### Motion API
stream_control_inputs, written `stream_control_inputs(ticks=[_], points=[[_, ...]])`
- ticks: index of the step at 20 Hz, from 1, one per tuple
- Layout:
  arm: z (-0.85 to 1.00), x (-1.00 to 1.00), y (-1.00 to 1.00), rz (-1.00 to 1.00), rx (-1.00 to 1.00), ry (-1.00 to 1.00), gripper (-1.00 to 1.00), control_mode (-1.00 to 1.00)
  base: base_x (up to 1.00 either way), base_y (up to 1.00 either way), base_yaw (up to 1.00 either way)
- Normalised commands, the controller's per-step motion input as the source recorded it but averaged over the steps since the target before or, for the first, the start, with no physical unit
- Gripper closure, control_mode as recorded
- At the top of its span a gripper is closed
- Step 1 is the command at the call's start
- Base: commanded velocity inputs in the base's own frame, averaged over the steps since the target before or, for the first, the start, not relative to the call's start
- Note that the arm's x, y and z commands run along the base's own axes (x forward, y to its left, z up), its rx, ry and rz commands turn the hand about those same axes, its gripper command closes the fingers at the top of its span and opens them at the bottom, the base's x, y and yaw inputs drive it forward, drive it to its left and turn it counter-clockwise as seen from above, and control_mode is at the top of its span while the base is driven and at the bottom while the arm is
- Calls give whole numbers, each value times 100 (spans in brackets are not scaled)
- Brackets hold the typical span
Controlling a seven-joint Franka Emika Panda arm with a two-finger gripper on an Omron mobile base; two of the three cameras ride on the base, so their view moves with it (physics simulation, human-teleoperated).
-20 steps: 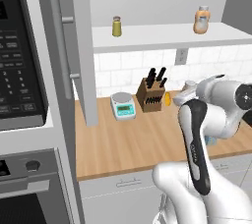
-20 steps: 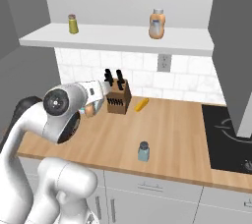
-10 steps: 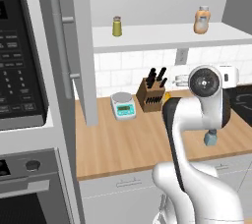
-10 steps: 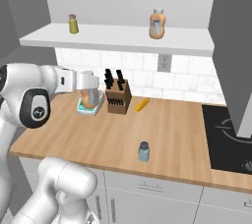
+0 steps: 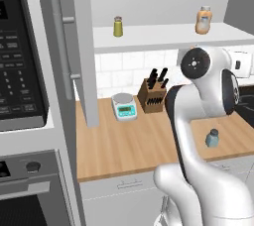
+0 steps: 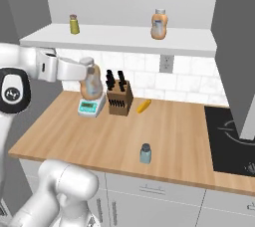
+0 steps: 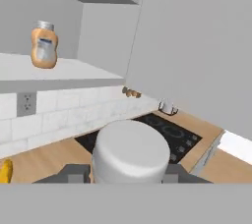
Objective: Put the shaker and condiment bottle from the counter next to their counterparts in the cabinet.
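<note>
Condiment bottle (image 6: 91,84) is clamped in the gripper (image 6: 84,75), held above the counter (image 6: 114,136). Its pale label carries no readable writing. Blue-grey shaker (image 6: 145,153) stands on the counter's front.

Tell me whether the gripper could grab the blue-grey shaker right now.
Probably not: the gripper is already shut on the condiment bottle, raised above the counter. The shaker itself stands unobstructed near the front edge.
</note>
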Motion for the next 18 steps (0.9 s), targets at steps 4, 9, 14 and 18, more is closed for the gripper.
stream_control_inputs(ticks=[4,9,14,18], points=[[99,-23,-20,0,14,-9,100,-100,0,0,0],[96,-19,-15,2,9,-9,100,-100,0,0,0],[21,-5,5,0,0,-6,100,-100,0,0,0],[-3,0,4,0,-9,-36,100,-100,0,0,0]])
